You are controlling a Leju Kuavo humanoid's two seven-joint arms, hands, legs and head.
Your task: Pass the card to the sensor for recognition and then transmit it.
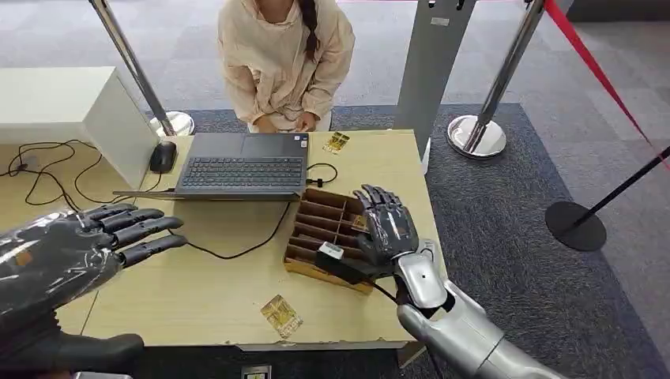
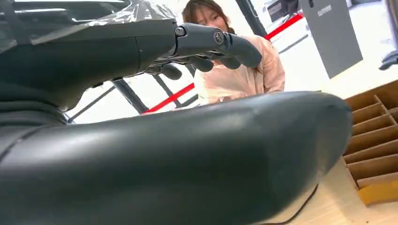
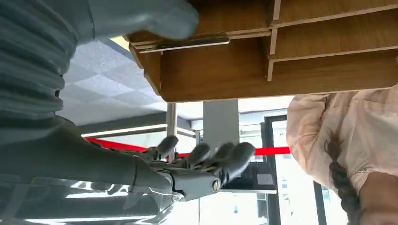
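Note:
My right hand (image 1: 387, 225) hovers palm-down over a brown slotted wooden box (image 1: 320, 215) at the table's right side, with its fingers spread. In the right wrist view its thumb (image 3: 141, 18) lies against a thin card (image 3: 187, 43) at the box's edge (image 3: 281, 70), while the fingers (image 3: 206, 159) stay well apart from it. A dark piece with a white label (image 1: 332, 254) sits at the box's near edge by the thumb. One gold card (image 1: 282, 314) lies flat near the table's front edge and another (image 1: 336, 142) beside the laptop. My left hand (image 1: 79, 249) is raised at the left, holding nothing.
An open laptop (image 1: 241, 162) and a mouse (image 1: 163, 156) sit at the back of the table (image 1: 197, 292), with cables trailing across it. A person (image 1: 284, 55) sits behind the table. Stanchions (image 1: 478, 134) with red tape stand to the right.

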